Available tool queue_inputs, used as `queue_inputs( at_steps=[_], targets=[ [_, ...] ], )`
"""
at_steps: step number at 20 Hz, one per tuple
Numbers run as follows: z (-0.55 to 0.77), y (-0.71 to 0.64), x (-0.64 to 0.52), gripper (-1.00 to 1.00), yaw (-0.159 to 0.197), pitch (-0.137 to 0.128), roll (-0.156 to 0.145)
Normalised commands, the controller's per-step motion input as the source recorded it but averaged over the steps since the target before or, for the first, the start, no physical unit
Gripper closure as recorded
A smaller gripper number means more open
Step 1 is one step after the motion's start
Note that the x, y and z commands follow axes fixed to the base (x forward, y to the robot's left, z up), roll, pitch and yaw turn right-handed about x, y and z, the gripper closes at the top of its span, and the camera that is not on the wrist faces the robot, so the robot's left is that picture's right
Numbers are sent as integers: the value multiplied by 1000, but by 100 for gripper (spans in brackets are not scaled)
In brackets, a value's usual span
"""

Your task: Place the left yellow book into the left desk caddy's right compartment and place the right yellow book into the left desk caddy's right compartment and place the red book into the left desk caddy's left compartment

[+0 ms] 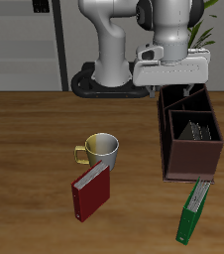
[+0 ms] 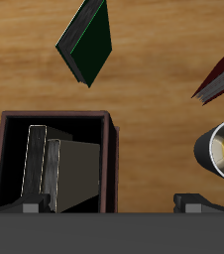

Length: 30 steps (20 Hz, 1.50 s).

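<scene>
Red book (image 1: 90,190): it stands on edge near the table's front edge, one corner just beside the mug (image 1: 101,149), well apart from the caddy. It is the one task item you have left outside.
Green book (image 1: 192,210): also near the front edge, just in front of the caddy; not part of your job.
Left desk caddy (image 1: 190,159): in the wrist view its near compartment (image 2: 55,164) holds two thin grey books standing on edge, one (image 2: 37,164) against the other (image 2: 76,174). You can judge both yellow books as placed.
Step in hand: you are between placements, with the red book next.
Next move: carry the arm away from the caddy toward the mug, come down over the red book and take it by an edge; mind the mug beside it.
Gripper (image 1: 170,72): it hangs above the caddy's back part, carrying nothing and touching nothing. Both fingertips (image 2: 29,206) show set wide apart in the wrist view, so the jaws stand released.
</scene>
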Motion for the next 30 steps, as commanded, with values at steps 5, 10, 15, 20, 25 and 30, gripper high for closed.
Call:
queue_inputs(
  at_steps=[5, 10, 15, 20, 25, 30],
  targets=[
    [85, -440, 68, -100, -10, 34, -44],
    [82, -463, 101, -100, -37, 22, -44],
    [116, -550, 156, -100, 56, -64, -85],
    [-17, -231, 145, -100, 9, 2, -7],
    [-15, -139, 116, -100, -60, -5, -4],
    [-161, -344, 313, -100, 4, 14, -27]
  ],
)
